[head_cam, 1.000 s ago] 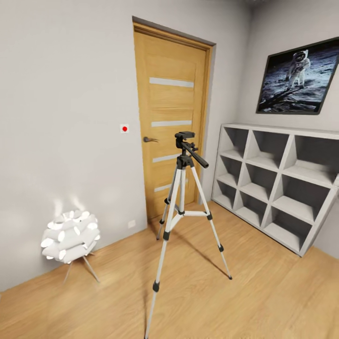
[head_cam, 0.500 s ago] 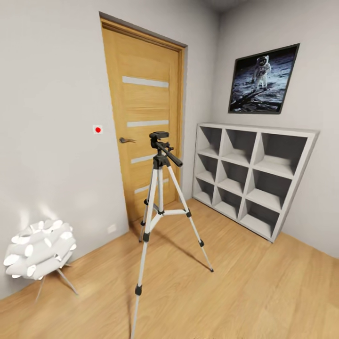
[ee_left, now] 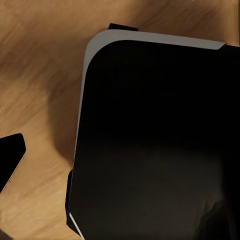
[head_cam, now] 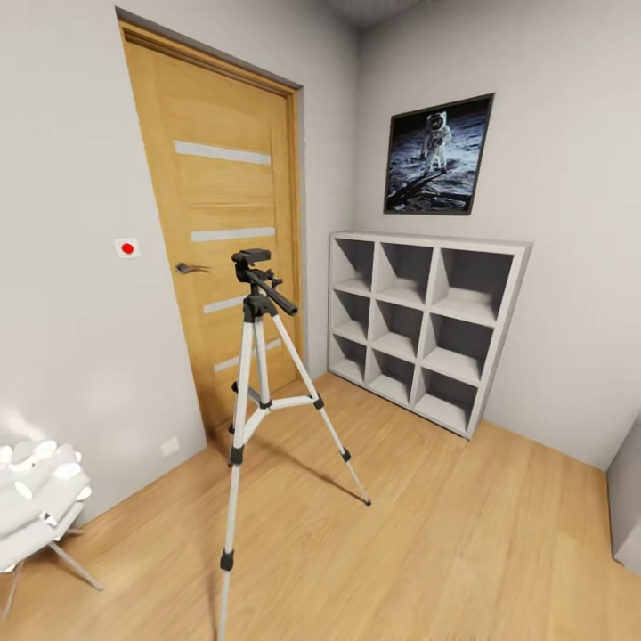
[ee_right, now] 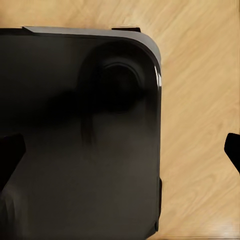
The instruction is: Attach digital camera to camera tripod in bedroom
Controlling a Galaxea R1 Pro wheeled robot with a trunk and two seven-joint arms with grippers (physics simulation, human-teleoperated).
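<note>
The tripod (head_cam: 258, 392) stands upright on the light wood floor (head_cam: 445, 552) in the head view, just in front of the oak door (head_cam: 218, 223), its 3 silver legs spread wide with black joints and black feet. Its black head sits at about the height of the door handle (head_cam: 189, 268), and a long black handle slants down from the head toward the shelf side. To the right of the tripod a white shelf (head_cam: 427, 329) with 9 open cubes stands against the far wall, under a framed picture of an astronaut (head_cam: 438, 156). A small white wall plate with a red dot (head_cam: 127, 248) is on the wall left of the door, and a white lamp (head_cam: 40, 507) on thin legs sits at the lower left corner. The 2 wrist views look straight down instead: each shows a large black rounded robot base (ee_left: 155, 145) over the same wood planks, which the head view leaves out. Dark finger tips poke in at the edges of the wrist views, but I cannot tell whether either pair of jaws is spread or pressed together.
</note>
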